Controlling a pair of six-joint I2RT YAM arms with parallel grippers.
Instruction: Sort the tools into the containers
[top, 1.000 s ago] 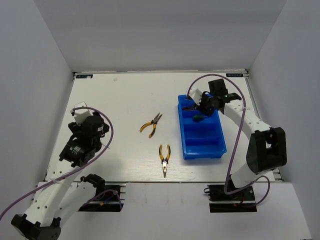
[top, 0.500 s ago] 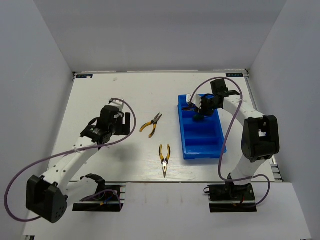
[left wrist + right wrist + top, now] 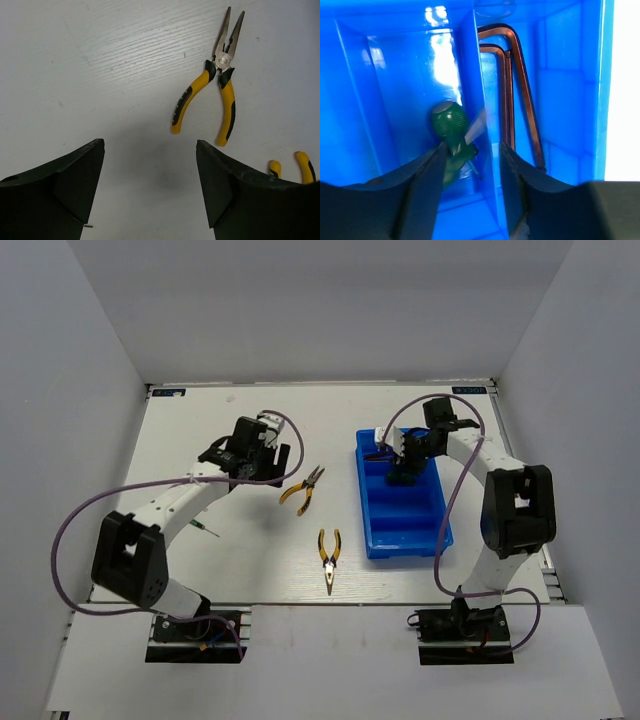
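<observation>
Two yellow-and-black pliers lie on the table, one (image 3: pixel 303 488) mid-table and one (image 3: pixel 329 558) nearer the front. My left gripper (image 3: pixel 283 462) is open and empty just left of the farther pliers (image 3: pixel 215 85), above bare table (image 3: pixel 150 141). The blue tray (image 3: pixel 372 530) sits on the right. My right gripper (image 3: pixel 400 472) is open inside its far end (image 3: pixel 472 145), its fingers on either side of a divider (image 3: pixel 472 75). A green-handled screwdriver (image 3: pixel 451 125) lies left of the divider, against the left finger. Dark hex keys (image 3: pixel 512 85) lie to its right. A thin green-tipped screwdriver (image 3: pixel 205 529) lies at the left.
The handle ends of the nearer pliers (image 3: pixel 290 167) show at the lower right of the left wrist view. White walls enclose the table on three sides. The tray's nearer compartments (image 3: pixel 410 525) hold nothing visible.
My left arm has swung from the near left out across the table, bringing its gripper up beside the farther pliers. My right gripper has stayed over the tray's far end with small shifts.
</observation>
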